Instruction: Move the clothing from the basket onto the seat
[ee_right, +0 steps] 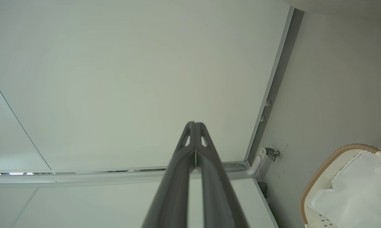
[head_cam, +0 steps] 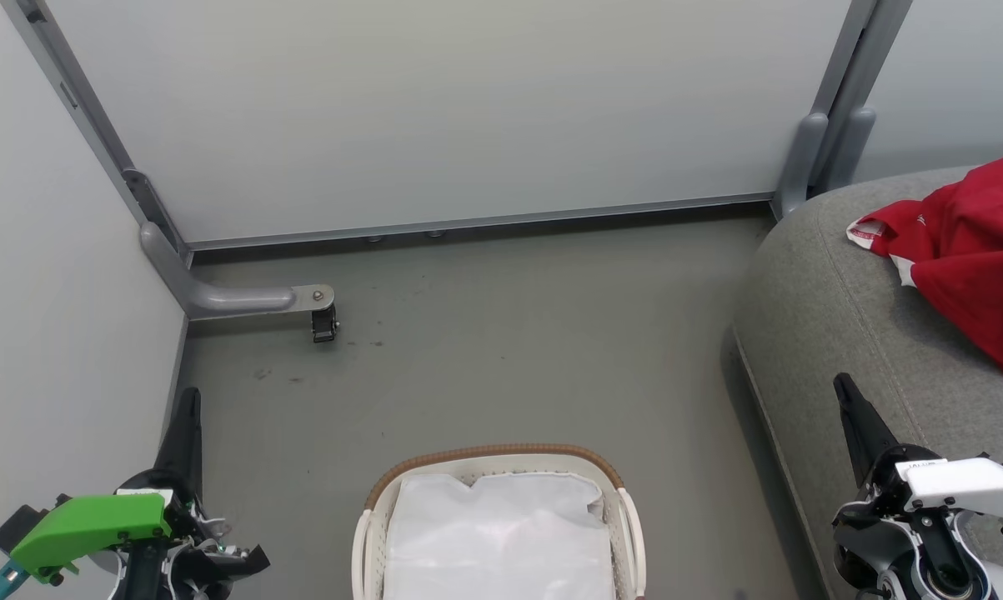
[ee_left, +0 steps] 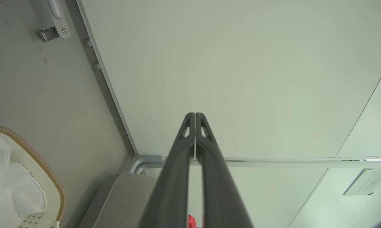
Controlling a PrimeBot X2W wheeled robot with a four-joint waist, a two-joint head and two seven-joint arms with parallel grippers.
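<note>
Red clothing (head_cam: 968, 250) with white trim lies crumpled on the grey seat (head_cam: 826, 308) at the right. The white basket (head_cam: 497, 462) with its brown woven rim stands on the floor at bottom centre; inside it I see only its white cloth liner (head_cam: 501, 533). My left gripper (head_cam: 189, 398) is at the lower left, shut and holding nothing, left of the basket. At the lower right, over the seat's front edge, my right gripper (head_cam: 841, 385) is also shut on nothing. Each wrist view shows its own fingers pressed together, left gripper (ee_left: 195, 114) and right gripper (ee_right: 194, 123).
White partition panels (head_cam: 434, 108) on grey frames close off the back and left. A grey foot with a black caster (head_cam: 324, 323) juts onto the grey floor (head_cam: 509, 350) at back left. The basket rim (ee_left: 35, 155) and the seat corner (ee_left: 120, 196) show in the left wrist view.
</note>
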